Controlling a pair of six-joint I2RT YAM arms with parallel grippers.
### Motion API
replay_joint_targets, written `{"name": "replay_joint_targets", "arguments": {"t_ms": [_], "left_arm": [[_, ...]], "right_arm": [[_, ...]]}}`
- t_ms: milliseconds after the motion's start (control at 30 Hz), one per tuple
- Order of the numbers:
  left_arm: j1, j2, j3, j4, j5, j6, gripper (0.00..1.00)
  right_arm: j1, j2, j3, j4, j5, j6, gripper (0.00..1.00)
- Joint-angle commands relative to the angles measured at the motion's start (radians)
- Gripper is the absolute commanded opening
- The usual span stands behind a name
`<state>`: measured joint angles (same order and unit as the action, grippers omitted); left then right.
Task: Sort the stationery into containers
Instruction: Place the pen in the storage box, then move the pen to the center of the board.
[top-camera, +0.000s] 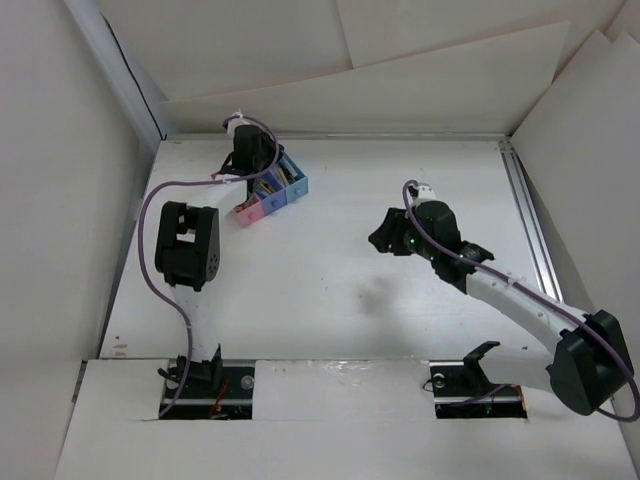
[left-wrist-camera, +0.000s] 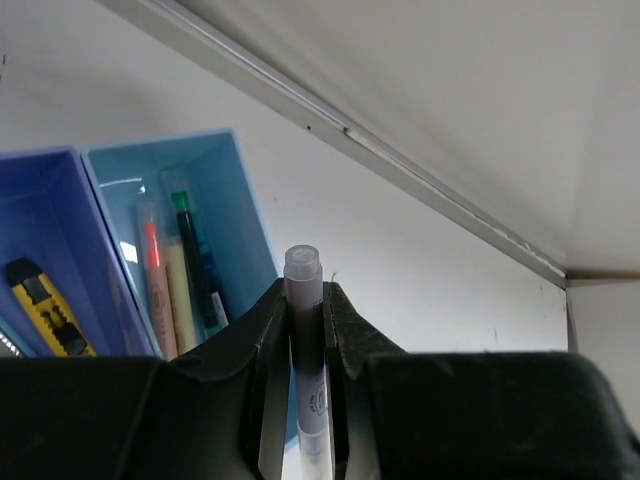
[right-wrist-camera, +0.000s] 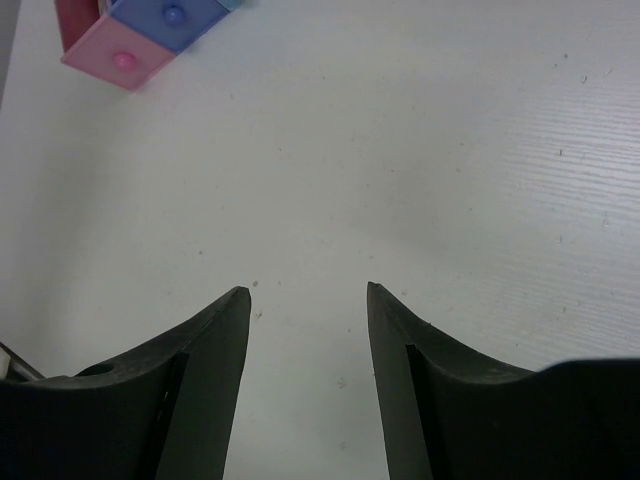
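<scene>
Blue-grey and pale, a pen (left-wrist-camera: 303, 268) is found clamped lengthwise between the jaws of the left gripper (left-wrist-camera: 304, 300), its capped end standing clear beyond the fingertips. Just left of and beyond that gripper, a light blue bin (left-wrist-camera: 225, 180) is noted, holding a green-capped marker (left-wrist-camera: 200, 260), an orange-red pen (left-wrist-camera: 152, 262) and a cream stick (left-wrist-camera: 180, 290) laid side by side. Further left of the gripper, the adjoining dark blue bin (left-wrist-camera: 50, 200) is seen with a yellow and black item (left-wrist-camera: 40, 295) inside. In the overhead view, the left gripper is placed over the far side of the row of bins. The right gripper (right-wrist-camera: 308, 292) is recorded as released, its jaws spread apart, with only the white table (right-wrist-camera: 450, 150) showing between them. The pink bin (right-wrist-camera: 112, 58) lies well ahead and to the left of it, at the end of the row and touching the dark blue bin.
</scene>
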<state>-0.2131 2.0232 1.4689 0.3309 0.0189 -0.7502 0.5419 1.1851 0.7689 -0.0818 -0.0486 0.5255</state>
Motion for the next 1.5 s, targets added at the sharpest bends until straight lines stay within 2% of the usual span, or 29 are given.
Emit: {"name": "replay_joint_targets", "arguments": {"t_ms": [0,133,167,300,367,467,533,633,667,733,767,900,1033,1167,1467], "left_arm": [[-0.002,0.015,0.074,-0.029,-0.04,0.023,0.11],[-0.002,0.025,0.084,-0.038,-0.05,0.041,0.22],[-0.002,0.025,0.084,-0.038,-0.05,0.041,0.31],[-0.002,0.012,0.064,-0.026,-0.05,0.051,0.52],[-0.002,-0.032,0.053,-0.017,-0.05,0.06,0.53],[-0.002,-0.113,-0.053,0.073,-0.037,0.046,0.53],[-0.014,-0.225,-0.194,0.15,-0.022,0.026,0.53],[-0.084,-0.363,-0.376,0.276,0.006,0.002,0.53],[-0.106,-0.388,-0.416,0.302,0.03,0.002,0.53],[-0.175,-0.454,-0.531,0.356,0.052,-0.009,0.53],[-0.193,-0.472,-0.571,0.376,0.064,-0.02,0.52],[-0.236,-0.561,-0.758,0.467,0.137,-0.066,0.52],[-0.236,-0.615,-0.896,0.552,0.243,-0.09,0.52],[-0.236,-0.672,-0.92,0.504,0.28,-0.046,0.51],[-0.236,-0.735,-0.94,0.481,0.323,-0.011,0.48]], "right_arm": [[0.0,-0.022,0.001,0.031,0.041,0.016,0.56],[-0.01,-0.022,0.001,0.031,0.05,0.016,0.56],[-0.01,-0.022,0.001,0.031,0.067,0.027,0.56],[-0.034,-0.012,0.001,0.031,0.128,0.037,0.56],[-0.06,-0.012,0.001,0.031,0.142,0.05,0.54],[-0.114,0.008,0.001,0.01,0.193,0.088,0.2],[-0.152,0.059,0.039,-0.018,0.193,0.106,0.0],[-0.21,0.161,0.124,-0.082,0.246,0.125,0.0],[-0.229,0.194,0.153,-0.105,0.263,0.125,0.05],[-0.281,0.292,0.229,-0.156,0.302,0.114,0.24],[-0.299,0.321,0.248,-0.156,0.302,0.085,0.45],[-0.393,0.477,0.377,-0.226,0.274,0.004,0.72],[-0.416,0.603,0.498,-0.292,0.233,-0.061,0.84],[-0.416,0.686,0.585,-0.322,0.21,-0.117,0.93],[-0.457,0.827,0.725,-0.355,0.141,-0.153,0.94]]}}
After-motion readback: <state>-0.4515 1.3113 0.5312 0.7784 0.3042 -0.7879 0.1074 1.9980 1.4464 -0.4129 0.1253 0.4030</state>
